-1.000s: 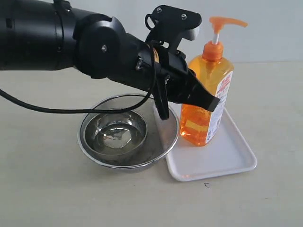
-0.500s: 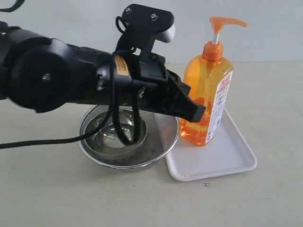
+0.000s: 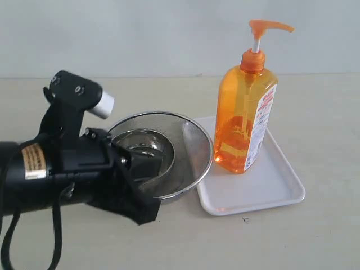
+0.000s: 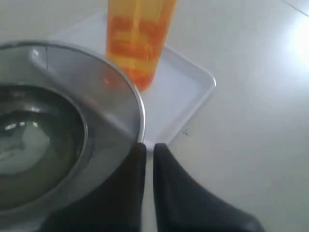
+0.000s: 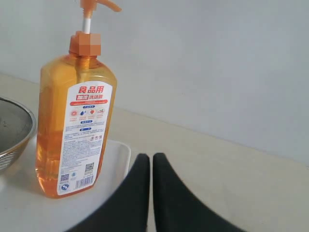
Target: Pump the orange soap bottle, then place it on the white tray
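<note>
Left gripper (image 4: 149,146) has its fingers pressed together, holding nothing; right gripper (image 5: 150,157) is likewise closed and empty. Neither touches the bottle (image 3: 244,115), which stands upright on the tray (image 3: 278,188), pump head raised. 2 nested steel bowls (image 3: 194,149) sit just beside the tray on the table (image 3: 326,112), the left gripper in front of them, well above the table.

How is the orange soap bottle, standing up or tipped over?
Upright. The orange soap bottle stands on its base on the white tray, pump on top.
</note>
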`<state>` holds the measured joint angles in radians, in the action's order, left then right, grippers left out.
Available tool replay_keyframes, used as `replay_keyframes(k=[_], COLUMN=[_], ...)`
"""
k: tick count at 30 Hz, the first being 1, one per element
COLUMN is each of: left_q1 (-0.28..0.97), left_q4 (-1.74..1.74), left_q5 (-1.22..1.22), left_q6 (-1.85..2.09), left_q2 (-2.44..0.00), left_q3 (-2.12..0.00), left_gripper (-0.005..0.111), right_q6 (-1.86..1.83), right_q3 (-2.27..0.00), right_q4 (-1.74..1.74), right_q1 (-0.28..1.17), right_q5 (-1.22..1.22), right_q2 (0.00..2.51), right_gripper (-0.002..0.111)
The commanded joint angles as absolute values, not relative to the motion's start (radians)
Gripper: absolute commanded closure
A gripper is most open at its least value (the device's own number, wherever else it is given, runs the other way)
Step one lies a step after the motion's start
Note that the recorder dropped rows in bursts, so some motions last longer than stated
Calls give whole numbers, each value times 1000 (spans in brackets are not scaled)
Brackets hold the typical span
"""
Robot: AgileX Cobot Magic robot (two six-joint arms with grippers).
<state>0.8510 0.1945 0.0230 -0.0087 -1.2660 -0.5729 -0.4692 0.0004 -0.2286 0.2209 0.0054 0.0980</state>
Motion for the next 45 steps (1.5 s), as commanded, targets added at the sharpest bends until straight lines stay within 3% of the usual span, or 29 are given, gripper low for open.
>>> replay_keyframes(k=[1, 16, 21, 29, 45], left_q1=[858, 858, 811, 619, 198], left_q4=[203, 203, 194, 190, 194], left_q5=[-13, -36, 25, 22, 150], left_q6=[-69, -59, -35, 83, 38], left_q2=[-1240, -1240, -1139, -847, -284], left_q3=[-490, -481, -481, -410, -4], left_gripper=[101, 101, 101, 101, 101], right_q6=[-469, -469, -469, -469, -469], right_q3=[0, 0, 0, 0, 0], right_q4=[-228, -228, -228, -228, -226], right_q1=[219, 219, 219, 219, 219], right_q5=[0, 0, 0, 0, 0], right_q2=[92, 92, 92, 92, 92], right_gripper=[108, 108, 108, 108, 108])
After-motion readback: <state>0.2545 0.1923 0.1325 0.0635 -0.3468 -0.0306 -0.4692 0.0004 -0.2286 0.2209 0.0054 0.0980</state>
